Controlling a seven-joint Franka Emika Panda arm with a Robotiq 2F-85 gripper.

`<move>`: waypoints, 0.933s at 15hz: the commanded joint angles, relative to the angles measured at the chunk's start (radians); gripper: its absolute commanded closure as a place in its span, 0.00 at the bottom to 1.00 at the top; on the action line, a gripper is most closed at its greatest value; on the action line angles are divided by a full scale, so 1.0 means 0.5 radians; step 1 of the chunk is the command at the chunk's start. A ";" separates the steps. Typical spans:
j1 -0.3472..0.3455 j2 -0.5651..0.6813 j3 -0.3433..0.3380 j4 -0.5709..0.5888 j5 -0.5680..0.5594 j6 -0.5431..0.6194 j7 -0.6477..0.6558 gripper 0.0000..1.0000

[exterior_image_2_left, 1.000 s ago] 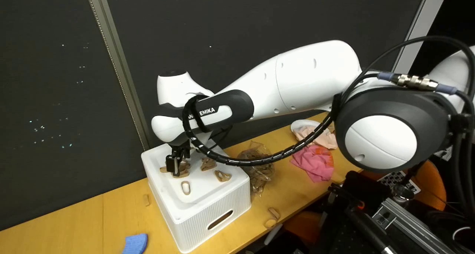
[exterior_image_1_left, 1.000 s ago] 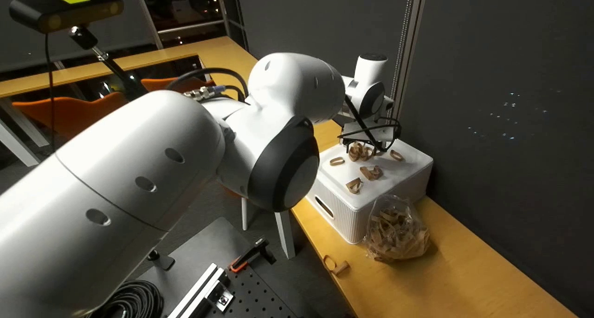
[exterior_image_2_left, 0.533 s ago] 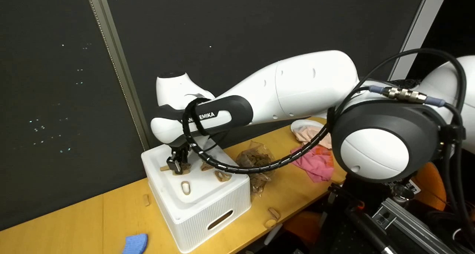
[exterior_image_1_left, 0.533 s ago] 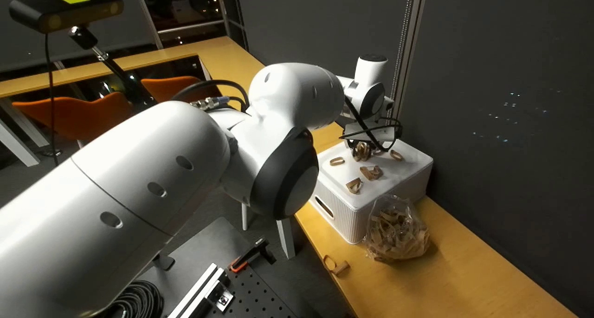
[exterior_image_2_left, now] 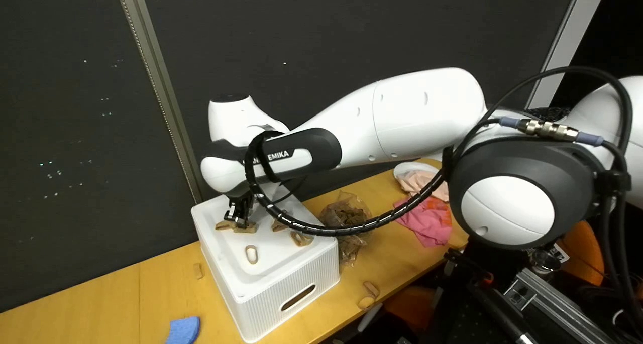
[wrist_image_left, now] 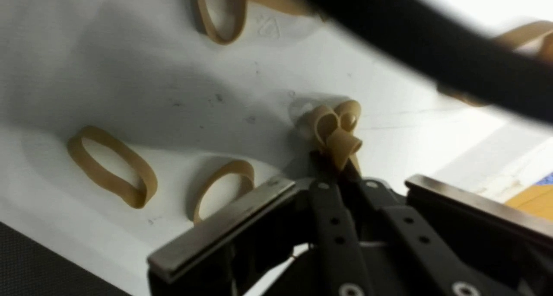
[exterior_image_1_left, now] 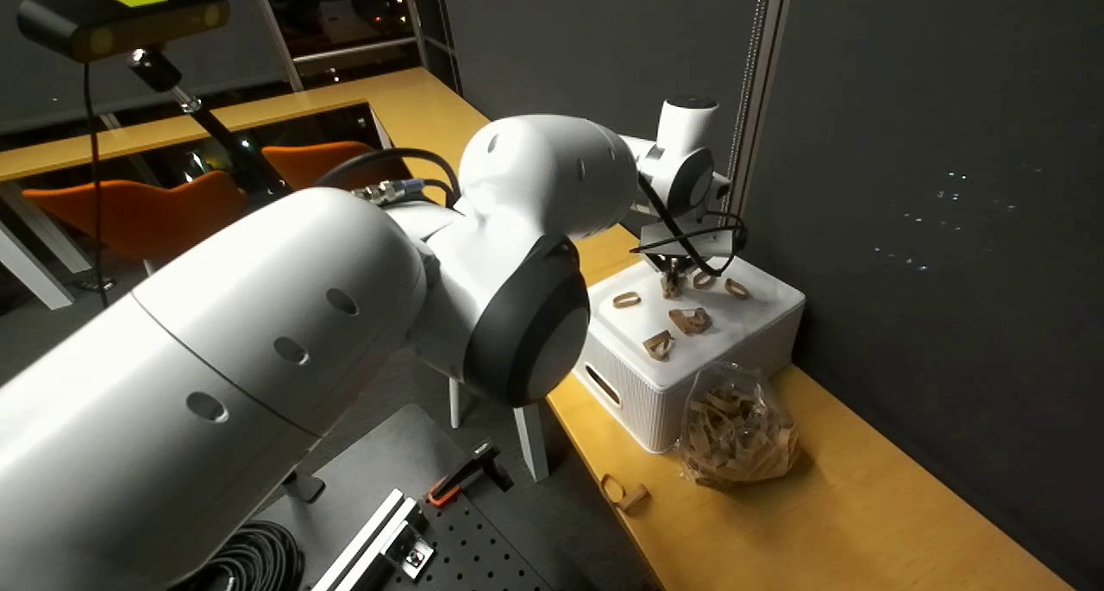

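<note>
My gripper [wrist_image_left: 338, 166] is shut on a small bundle of tan rubber bands [wrist_image_left: 343, 144], whose curled loops stick out past the fingertips in the wrist view. Below them lies the top of a white ribbed box [exterior_image_1_left: 630, 332]. Whether the bundle touches that top cannot be told. Beside the gripper are two loose tan loops, an oval band [wrist_image_left: 142, 175] and a rounder band [wrist_image_left: 248, 170] partly behind the gripper's body. A third loop [wrist_image_left: 239, 26] lies farther up. In both exterior views the gripper [exterior_image_2_left: 239, 223] points down near the box's far part.
More tan bands [exterior_image_1_left: 690, 321] lie on the box. A clear bag of bands [exterior_image_1_left: 737, 436] stands against its side, with two bands [exterior_image_1_left: 634, 498] near the table edge. A blue cloth [exterior_image_2_left: 183, 330] and a pink cloth [exterior_image_2_left: 427, 221] lie on the table. A black cable [wrist_image_left: 423, 41] crosses the wrist view.
The jaws have gone from open around the pile to shut, squeezing bands together. The gripper dipped slightly. A loop beside the pile now shows apart from the bundle.
</note>
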 commanded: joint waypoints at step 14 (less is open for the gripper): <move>-0.017 -0.716 -0.234 -0.759 -0.014 -0.155 0.509 0.98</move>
